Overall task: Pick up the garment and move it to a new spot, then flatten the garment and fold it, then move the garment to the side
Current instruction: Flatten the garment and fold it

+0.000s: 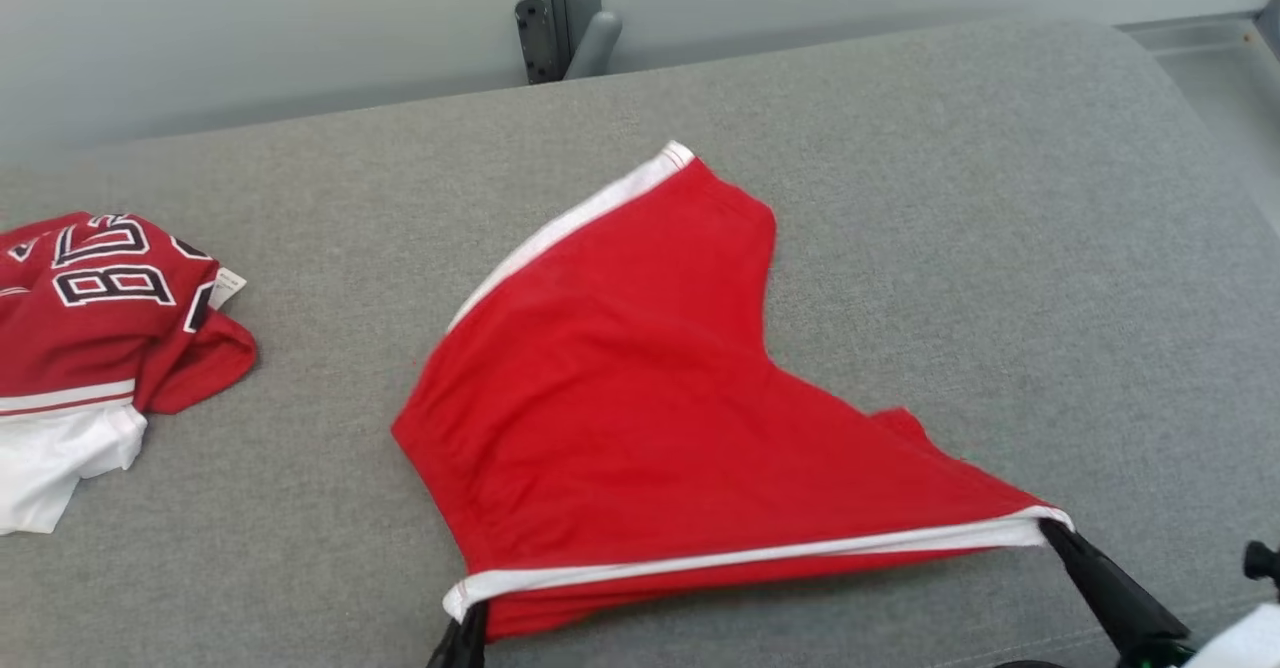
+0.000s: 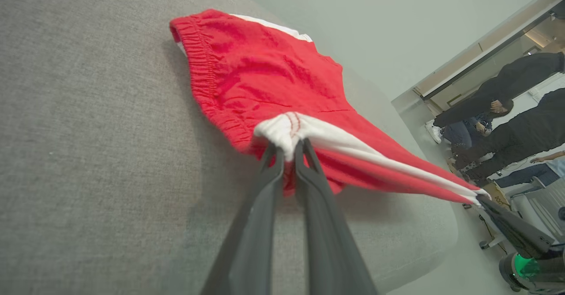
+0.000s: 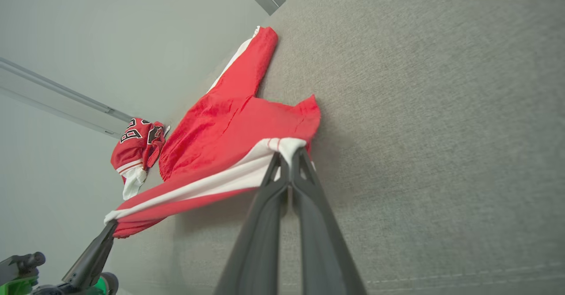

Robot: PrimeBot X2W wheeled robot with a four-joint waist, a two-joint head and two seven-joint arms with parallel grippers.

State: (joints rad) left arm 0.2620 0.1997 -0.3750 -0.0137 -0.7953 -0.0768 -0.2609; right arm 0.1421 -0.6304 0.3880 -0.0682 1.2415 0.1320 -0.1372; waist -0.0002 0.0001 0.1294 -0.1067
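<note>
My left claw (image 2: 289, 147) is pressed together, pinching one end of the white stripe on the red garment (image 1: 640, 398), at 7 o'clock of the cloth in the head view. My right claw (image 3: 289, 156) is closed on the stripe's other end, at 4 o'clock. The stripe runs straight between them. The rest of the garment lies mid-way across the grey upholstered surface (image 1: 900, 198). A red jersey (image 1: 100, 308) sits well apart at 9 o'clock.

We have open surface (image 1: 1000, 248) to the right of the shorts (image 1: 620, 398) and beyond them. A crumpled jersey (image 1: 100, 318) blocks the left edge, and a bracket (image 1: 560, 18) stands past the far edge.
</note>
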